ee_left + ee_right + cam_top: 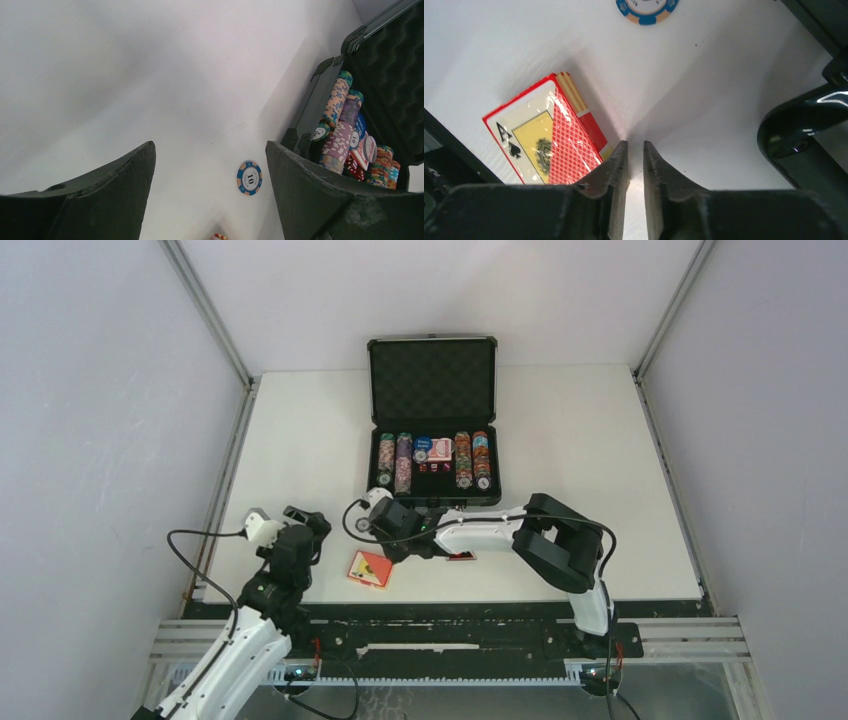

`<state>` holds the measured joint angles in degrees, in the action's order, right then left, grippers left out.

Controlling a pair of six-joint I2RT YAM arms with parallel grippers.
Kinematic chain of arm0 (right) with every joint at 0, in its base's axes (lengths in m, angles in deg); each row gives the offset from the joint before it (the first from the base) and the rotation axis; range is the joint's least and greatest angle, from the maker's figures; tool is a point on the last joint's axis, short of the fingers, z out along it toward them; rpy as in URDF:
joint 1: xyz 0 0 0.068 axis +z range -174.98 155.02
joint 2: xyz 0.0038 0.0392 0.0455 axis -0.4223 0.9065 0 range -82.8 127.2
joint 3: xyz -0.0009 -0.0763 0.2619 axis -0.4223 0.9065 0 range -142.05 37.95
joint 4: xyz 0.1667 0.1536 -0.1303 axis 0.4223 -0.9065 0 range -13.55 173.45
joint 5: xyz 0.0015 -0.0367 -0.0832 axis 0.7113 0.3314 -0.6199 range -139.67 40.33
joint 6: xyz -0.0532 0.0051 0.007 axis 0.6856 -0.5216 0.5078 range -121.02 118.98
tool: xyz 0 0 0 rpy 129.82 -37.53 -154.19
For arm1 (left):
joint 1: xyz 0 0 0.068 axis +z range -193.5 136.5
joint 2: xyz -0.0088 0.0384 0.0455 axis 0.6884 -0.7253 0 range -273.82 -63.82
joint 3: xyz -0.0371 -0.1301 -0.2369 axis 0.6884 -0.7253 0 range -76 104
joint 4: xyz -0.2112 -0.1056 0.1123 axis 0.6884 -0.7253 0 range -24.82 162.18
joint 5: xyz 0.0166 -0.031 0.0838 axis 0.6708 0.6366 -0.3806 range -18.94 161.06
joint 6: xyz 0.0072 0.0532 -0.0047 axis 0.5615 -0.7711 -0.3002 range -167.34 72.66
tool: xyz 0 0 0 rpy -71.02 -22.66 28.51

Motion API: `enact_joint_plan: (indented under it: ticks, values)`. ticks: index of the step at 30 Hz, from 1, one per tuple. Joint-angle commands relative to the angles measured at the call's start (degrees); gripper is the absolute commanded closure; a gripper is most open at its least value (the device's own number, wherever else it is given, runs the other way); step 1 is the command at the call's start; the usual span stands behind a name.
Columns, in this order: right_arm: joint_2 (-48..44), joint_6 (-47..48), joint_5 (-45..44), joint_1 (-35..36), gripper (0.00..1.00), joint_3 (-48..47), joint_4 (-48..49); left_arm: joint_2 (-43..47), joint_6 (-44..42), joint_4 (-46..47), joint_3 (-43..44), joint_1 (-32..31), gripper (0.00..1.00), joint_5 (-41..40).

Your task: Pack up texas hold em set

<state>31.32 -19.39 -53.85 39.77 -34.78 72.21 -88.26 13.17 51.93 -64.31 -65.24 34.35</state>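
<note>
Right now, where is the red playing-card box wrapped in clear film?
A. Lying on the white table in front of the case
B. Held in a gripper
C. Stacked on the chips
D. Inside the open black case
A: the red card box lies flat on the white table, nearer the arms than the open black case, with neither gripper closed on it.

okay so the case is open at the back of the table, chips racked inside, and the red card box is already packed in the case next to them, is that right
Not quite. The case is open with chips racked inside, but the red card box near the right claw lies on the table, outside the case; top external and right wrist views show it.
</note>
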Motion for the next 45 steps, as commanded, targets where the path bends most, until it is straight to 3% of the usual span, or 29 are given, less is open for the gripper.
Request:
enact_joint_plan:
  ticks: [1, 6, 14, 27, 36, 41, 45]
  values:
    - [-4.2, 1.1, -3.2, 0.4, 0.69, 0.6, -0.8, -0.9, -0.7, 2.6, -1.0, 0.3, 0.15, 0.8]
    - [-5.8, 3.0, -2.1, -0.7, 0.43, -0.8, 1.0, -0.5, -1.6, 3.2, -1.1, 0.4, 0.16, 1.4]
    - [-6.4, 11.3, 2.2, 1.8, 0.17, -1.0, 3.9, 4.1, -3.3, 5.5, -2.8, 0.3, 0.18, 3.7]
    - [-3.0, 18.0, 10.4, 5.8, 0.05, -1.0, 6.0, 3.1, -4.2, 7.0, -3.1, 1.0, 0.18, 5.7]
    - [-0.2, 18.4, 5.8, 5.7, 0.05, -1.2, 5.3, 2.6, -4.3, 7.7, -3.1, 1.4, 0.18, 6.4]
    - [0.7, 18.6, 4.4, 5.7, 0.12, -1.9, 4.6, 2.0, -4.4, 8.0, -3.0, 1.6, 0.18, 6.8]
    - [-0.3, 18.7, 2.2, 5.7, 0.09, -1.6, 4.4, 2.2, -4.5, 8.0, -3.1, 1.7, 0.18, 6.9]
